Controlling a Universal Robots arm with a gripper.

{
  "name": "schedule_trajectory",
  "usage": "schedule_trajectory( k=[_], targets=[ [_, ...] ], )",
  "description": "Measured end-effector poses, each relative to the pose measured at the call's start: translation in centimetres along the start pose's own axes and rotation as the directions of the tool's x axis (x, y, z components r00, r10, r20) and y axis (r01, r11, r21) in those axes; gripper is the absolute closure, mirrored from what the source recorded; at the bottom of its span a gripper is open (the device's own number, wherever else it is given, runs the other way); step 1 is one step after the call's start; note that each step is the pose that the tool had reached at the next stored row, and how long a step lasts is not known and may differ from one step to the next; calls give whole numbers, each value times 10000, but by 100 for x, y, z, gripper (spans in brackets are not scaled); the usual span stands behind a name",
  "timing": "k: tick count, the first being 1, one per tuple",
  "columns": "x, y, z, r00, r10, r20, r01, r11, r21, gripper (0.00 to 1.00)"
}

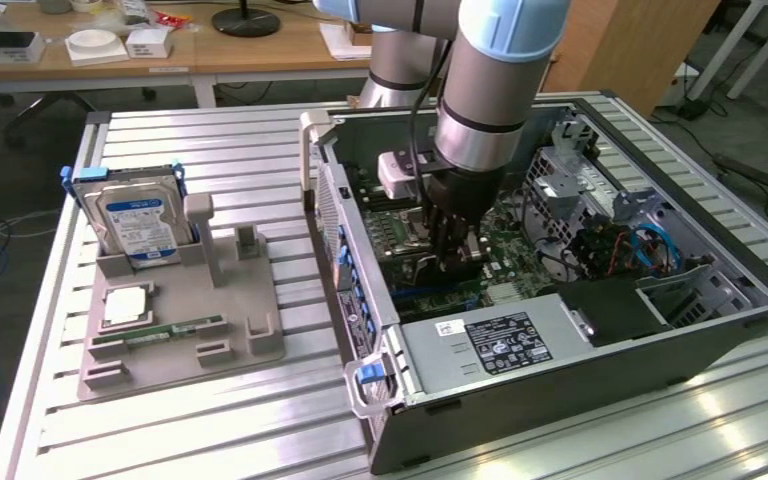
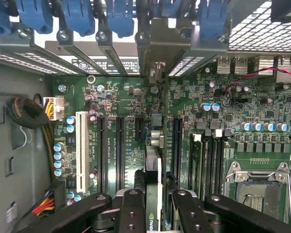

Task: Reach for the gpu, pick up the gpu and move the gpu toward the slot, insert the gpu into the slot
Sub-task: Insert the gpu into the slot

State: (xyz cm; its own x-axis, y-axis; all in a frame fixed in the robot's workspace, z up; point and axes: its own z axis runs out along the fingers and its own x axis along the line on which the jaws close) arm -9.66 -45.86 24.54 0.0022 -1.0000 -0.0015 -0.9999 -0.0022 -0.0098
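- A slatted metal table (image 1: pixel 224 140) carries the whole scene; desks and chairs behind it are cut off at the frame's far edge.
- An open computer case (image 1: pixel 704 330) lies on its side on the exterior view's right, its motherboard (image 1: pixel 524 275) partly hidden by the arm.
- The robot arm (image 1: pixel 498 80) drops from above into the case, its upper links cropped out of the shot.
- A grey holder tray (image 1: pixel 184 345) sits on the exterior view's left with a blue-labelled hard drive (image 1: pixel 137 220) standing upright at its far end and a narrow memory stick (image 1: pixel 177 328) lying flat nearer the camera.
- The gripper (image 2: pixel 153 204) pinches the gpu (image 2: pixel 153 194), seen edge-on in the wrist view between the dark fingers (image 2: pixel 131 208).
- The card stands upright over the motherboard's row of expansion slots (image 2: pixel 120 145); whether its edge has entered a slot cannot be told.
- In the exterior view the card is partly hidden behind the gripper body.
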Motion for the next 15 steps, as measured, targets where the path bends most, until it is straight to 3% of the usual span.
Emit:
schedule_trajectory(
  k=[15],
  targets=[
    [0, 0, 18, 10000, -8, -1, 8, 10000, -1, 74]
  ],
)
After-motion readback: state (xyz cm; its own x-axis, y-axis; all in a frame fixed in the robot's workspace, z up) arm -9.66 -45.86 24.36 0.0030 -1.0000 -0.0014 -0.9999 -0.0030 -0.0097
